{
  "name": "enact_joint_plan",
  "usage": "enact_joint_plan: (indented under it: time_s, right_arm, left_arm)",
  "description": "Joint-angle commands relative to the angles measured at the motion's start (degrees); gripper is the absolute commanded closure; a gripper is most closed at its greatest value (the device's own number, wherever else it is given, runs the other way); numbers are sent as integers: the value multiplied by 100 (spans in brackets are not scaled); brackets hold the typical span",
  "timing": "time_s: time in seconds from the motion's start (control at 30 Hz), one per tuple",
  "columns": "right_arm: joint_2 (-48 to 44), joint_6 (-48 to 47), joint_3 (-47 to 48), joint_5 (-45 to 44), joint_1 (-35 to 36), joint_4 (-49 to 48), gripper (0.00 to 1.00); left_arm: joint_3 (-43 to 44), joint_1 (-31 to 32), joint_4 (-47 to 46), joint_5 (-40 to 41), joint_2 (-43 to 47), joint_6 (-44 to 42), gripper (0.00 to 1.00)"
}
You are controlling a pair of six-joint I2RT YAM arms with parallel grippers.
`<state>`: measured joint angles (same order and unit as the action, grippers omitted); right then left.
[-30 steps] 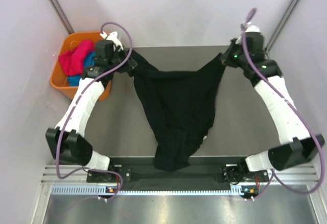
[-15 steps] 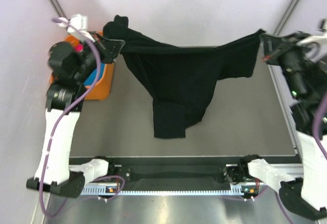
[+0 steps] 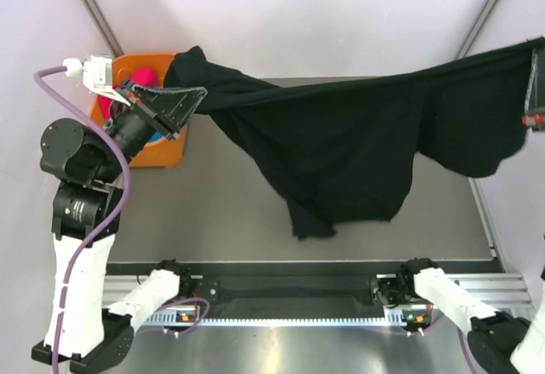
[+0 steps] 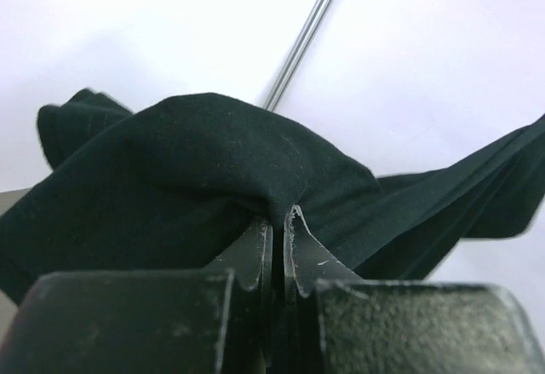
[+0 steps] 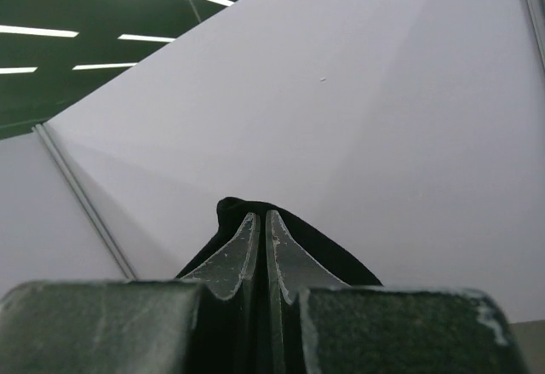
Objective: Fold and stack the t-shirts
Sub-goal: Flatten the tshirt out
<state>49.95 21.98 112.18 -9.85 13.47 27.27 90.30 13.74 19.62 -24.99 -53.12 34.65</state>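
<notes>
A black t-shirt (image 3: 341,144) hangs stretched in the air between both arms, high above the table, its lower part drooping toward the table's middle. My left gripper (image 3: 189,93) is shut on one end of it at the upper left; in the left wrist view the cloth (image 4: 196,169) bunches over the closed fingertips (image 4: 278,218). My right gripper (image 5: 260,215) is shut on the other end, at the right edge of the top view, mostly out of frame; black cloth (image 5: 341,259) shows behind its fingers.
An orange bin (image 3: 162,148) at the back left of the table holds pink and blue garments (image 3: 143,76). The grey table (image 3: 213,212) lies below the hanging shirt. A metal rail runs along the near edge.
Both arms have risen and spread apart, lifting the black t-shirt off the table and stretching it wide. The right gripper has moved to the frame's right edge.
</notes>
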Motion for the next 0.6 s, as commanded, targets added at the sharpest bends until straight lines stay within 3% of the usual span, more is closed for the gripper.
enact_joint_plan:
  time_s: [0.0, 0.23, 0.27, 0.3, 0.33, 0.4, 0.47, 0.57]
  right_arm:
    - [558, 52, -108, -562, -29, -808, 100]
    - [2148, -518, -434, -1114, -55, -2259, 100]
    - [2655, -554, -390, -1125, -151, -2348, 100]
    - [2912, -641, -338, -1160, -178, -2575, 100]
    - [3184, -625, -329, -1151, -231, -2690, 100]
    - [4037, -650, -83, -1063, -380, -2946, 100]
    - [4939, -756, 171, -1081, -459, -2982, 100]
    - [6082, -915, 977, -1125, -573, -2781, 100]
  left_arm:
    - [-214, -38, -283, 328, -145, 85, 100]
    - [-961, -29, 296, 1109, -1127, 52, 100]
    - [-1023, -20, 454, 1441, -1261, -2, 95]
    - [-1067, -20, 856, 1671, -1392, -72, 86]
    - [-1067, -11, 1042, 1891, -1620, -334, 57]
    - [-1198, -20, 1429, 2672, -1797, -590, 27]
    - [-1278, 15, 1554, 3121, -1912, -1038, 11]
    - [-1410, 111, 1580, 3404, -1877, -1487, 9]
